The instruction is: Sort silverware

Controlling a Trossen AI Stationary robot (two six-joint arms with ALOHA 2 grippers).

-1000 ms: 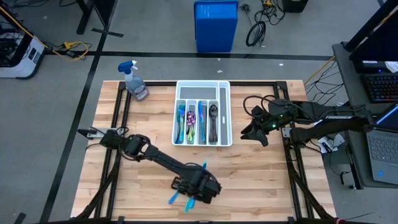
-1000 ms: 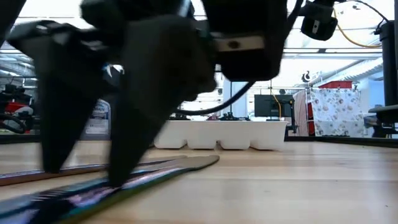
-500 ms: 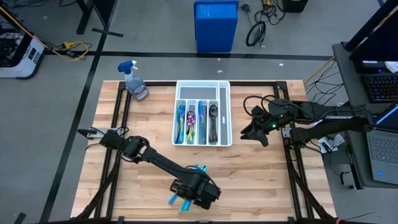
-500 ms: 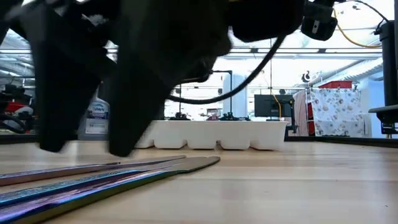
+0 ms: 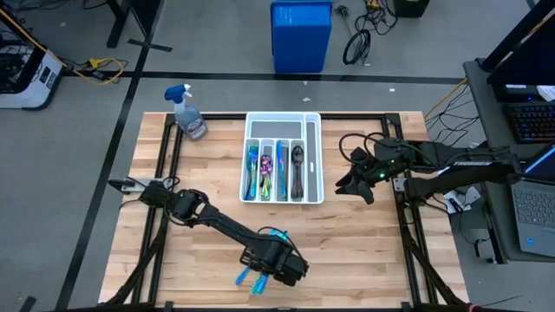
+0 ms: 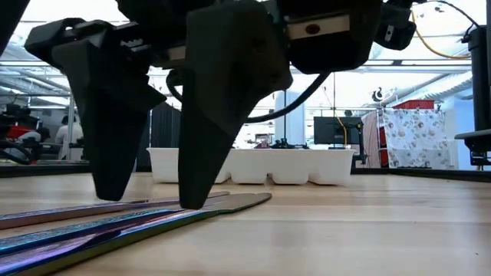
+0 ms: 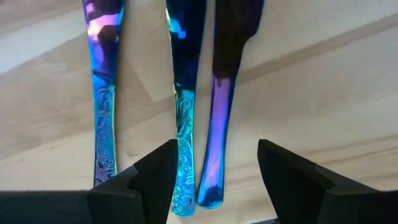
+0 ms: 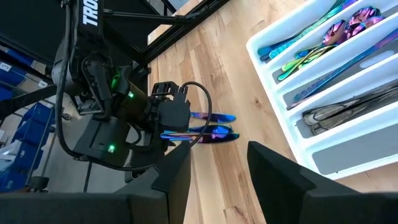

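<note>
From above, my left gripper (image 5: 270, 270) hovered over the loose silverware (image 5: 257, 279) near the table's (image 5: 364, 251) front edge, while my right gripper (image 5: 351, 184) waited just beside the white tray (image 5: 315, 156), whose slots already held sorted pieces. At table height, my left fingers (image 6: 211, 130) stood apart, their tips just above the long knives (image 6: 153, 218) lying flat on the wood, closed on nothing. Through my left wrist camera, three iridescent handles lay side by side, and the purple-blue knife (image 7: 217, 143) ran between my spread fingers. Through my right wrist camera, my right fingers were parted and empty, with the tray's filled slots (image 8: 336, 50) nearby. I judged this the pick-up step: the next move called for lowering squarely and pinching one thin handle without catching its neighbour.
</note>
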